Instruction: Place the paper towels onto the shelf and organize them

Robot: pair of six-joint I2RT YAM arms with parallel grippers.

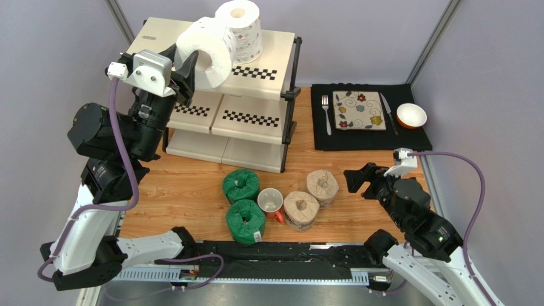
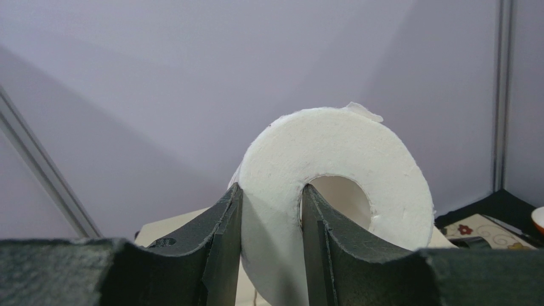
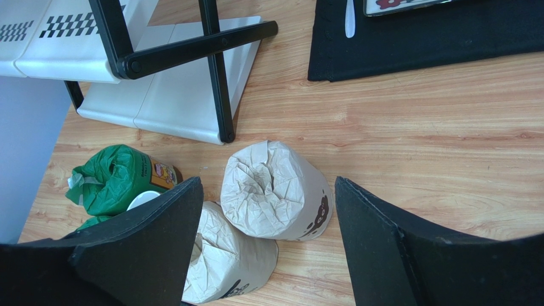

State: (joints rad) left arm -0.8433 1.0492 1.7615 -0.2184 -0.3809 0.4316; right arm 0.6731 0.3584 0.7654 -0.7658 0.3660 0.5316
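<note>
Gripping a white paper towel roll [image 1: 205,48] by its wall, the left gripper [image 1: 189,65] is closed on it at the upper left of the top view. One finger is outside and the other is at the core hole, and the roll is held in the air over the shelf [image 1: 276,50]. On the top tier stands a second white roll [image 1: 246,30] with small red flowers. Black-and-white checkered strips run along the front edges. In the lower centre, on the wooden table [image 1: 185,185], stand two green rolls [image 1: 241,185], a white mug [image 1: 270,200] and two tan rolls [image 1: 301,210], close together. One green roll has a small picture label that I cannot read, and the tan wrapping shows a dark brown figure. At the right, the right gripper [image 1: 357,182] hangs wide open and holds nothing.
</note>
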